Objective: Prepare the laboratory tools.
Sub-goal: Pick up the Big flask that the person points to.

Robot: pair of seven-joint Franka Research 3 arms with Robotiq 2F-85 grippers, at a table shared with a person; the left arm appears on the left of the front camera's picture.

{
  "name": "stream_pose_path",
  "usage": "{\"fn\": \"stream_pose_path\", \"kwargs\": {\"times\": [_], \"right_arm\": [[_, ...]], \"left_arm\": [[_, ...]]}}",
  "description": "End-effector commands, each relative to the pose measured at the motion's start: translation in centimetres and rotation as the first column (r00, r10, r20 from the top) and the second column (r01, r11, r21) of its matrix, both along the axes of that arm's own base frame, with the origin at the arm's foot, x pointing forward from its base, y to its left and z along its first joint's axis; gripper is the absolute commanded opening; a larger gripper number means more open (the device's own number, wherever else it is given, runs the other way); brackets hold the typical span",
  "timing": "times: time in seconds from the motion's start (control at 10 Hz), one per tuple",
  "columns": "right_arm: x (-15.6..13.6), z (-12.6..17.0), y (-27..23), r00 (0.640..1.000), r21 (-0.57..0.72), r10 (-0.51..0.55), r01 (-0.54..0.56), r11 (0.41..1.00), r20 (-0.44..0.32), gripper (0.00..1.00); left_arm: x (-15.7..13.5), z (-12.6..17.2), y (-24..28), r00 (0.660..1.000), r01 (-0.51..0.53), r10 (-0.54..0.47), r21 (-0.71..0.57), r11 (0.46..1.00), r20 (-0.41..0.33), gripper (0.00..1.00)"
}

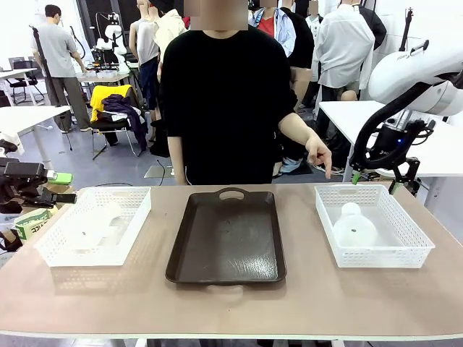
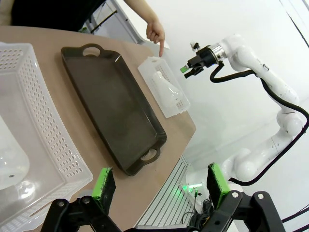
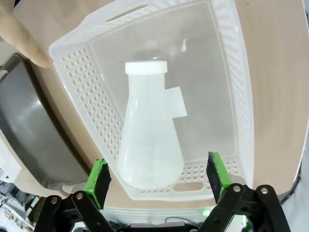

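Note:
One translucent white flask (image 1: 353,225) lies on its side in the right mesh basket (image 1: 376,256). Seen from above, this flask (image 3: 149,130) lies below my right gripper (image 3: 157,181), which hovers open over the basket's (image 3: 91,87) inside. In the front view the right gripper (image 1: 375,177) hangs above that basket. A second flask (image 1: 98,220) lies in the left basket (image 1: 137,217). My left gripper (image 1: 69,186) is open at the table's left end, beside this basket (image 2: 43,121) and its flask (image 2: 9,154). The left gripper (image 2: 161,188) holds nothing.
A dark brown tray (image 1: 226,235) lies bare between the baskets. The person stands at the far side, one hand (image 1: 318,155) pointing down at the right basket's far-left corner; the fingertip (image 3: 26,41) is close to its rim. Bare tabletop runs along the front.

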State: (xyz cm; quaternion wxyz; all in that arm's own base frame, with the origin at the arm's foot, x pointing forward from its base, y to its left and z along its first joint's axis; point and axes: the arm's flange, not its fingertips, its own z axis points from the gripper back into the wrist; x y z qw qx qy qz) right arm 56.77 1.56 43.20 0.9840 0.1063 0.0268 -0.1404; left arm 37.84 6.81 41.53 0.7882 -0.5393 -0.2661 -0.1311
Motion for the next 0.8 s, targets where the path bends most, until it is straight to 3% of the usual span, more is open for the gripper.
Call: {"fn": "stream_pose_path", "kwargs": {"times": [0.0,0.2,0.4,0.7], "right_arm": [[-0.1,0.2,-0.3,1.0,-0.009,-0.001,0.001,1.0,-0.001,1.0],[0.0,0.1,-0.3,1.0,-0.001,-0.006,0.006,1.0,0.001,1.0],[1.5,-2.2,2.4,0.994,-0.115,-0.107,0.105,0.988,-0.01,1.0],[3.8,-5.3,4.6,0.986,-0.181,-0.164,0.155,0.971,-0.036,1.0]], "left_arm": [[-0.1,0.1,0.1,1.0,0.0,0.0,-0.013,1.0,0.006,1.0],[-0.1,0.1,0.1,1.0,0.0,0.0,-0.013,1.0,0.006,1.0],[-0.1,0.1,0.1,1.0,0.0,0.0,-0.013,1.0,0.006,1.0],[-0.1,0.1,0.1,1.0,0.0,0.0,-0.013,1.0,0.006,1.0]]}}
